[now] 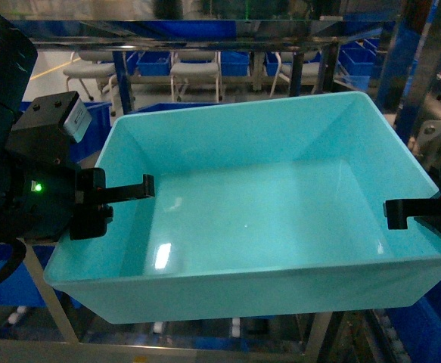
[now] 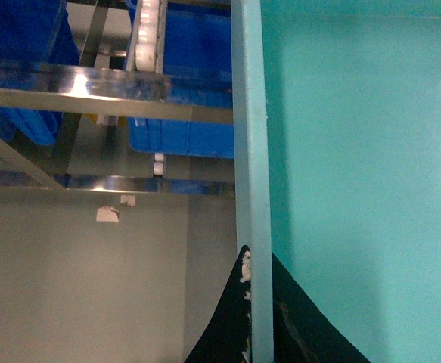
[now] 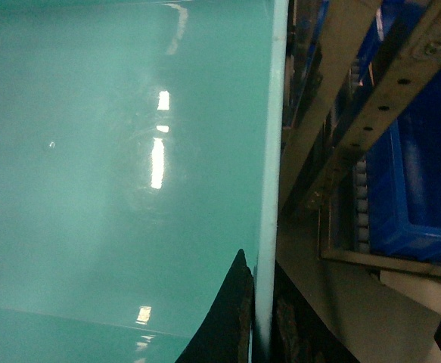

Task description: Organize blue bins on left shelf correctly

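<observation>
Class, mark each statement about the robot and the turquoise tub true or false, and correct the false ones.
1. The turquoise tub is empty. True.
2. Only one hand grips it. False: the left hand and the right hand each clamp an opposite side wall.
3. Darker blue bins sit on the steel shelf beyond the tub. True.
4. The tub is upside down. False: its open top faces up.
5. The left hand pinches the tub's rim. True.
</observation>
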Tool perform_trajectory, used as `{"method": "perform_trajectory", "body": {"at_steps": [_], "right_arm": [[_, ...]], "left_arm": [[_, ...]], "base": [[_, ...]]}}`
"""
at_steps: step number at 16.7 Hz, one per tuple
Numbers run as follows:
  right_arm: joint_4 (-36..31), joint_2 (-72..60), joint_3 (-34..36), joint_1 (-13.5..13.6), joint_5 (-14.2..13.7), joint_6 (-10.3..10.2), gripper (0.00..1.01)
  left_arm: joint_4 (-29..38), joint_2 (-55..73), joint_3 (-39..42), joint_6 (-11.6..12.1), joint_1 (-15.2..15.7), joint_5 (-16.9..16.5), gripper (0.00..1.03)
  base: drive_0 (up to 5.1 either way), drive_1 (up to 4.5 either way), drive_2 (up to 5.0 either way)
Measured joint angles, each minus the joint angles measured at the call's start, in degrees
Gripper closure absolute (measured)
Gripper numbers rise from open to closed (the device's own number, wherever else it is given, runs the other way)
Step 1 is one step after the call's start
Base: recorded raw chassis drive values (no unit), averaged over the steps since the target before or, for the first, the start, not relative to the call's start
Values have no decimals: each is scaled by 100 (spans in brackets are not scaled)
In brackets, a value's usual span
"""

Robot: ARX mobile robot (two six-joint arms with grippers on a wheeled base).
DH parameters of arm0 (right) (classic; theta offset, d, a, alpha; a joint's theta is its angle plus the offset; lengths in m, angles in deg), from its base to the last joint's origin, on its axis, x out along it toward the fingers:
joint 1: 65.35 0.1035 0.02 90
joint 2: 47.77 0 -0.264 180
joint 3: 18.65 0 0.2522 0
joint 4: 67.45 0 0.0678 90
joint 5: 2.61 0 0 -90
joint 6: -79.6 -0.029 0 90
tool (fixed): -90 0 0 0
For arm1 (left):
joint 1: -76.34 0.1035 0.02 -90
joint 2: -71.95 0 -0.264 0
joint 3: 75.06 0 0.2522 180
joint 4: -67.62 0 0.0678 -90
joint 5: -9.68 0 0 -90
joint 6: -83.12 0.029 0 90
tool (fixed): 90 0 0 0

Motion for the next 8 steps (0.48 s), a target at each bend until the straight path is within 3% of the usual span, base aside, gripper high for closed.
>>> {"method": "perform_trajectory", "body": {"at_steps": [4,8], "right_arm": [[4,-2,0,0,2,0,99],[2,-13,0,44,7,0,99]], "left_arm": [[4,0,0,0,0,0,101],[-24,26,4,0,37,-4,101]], "base": [[-361,470,-120],[0,0,0]]}}
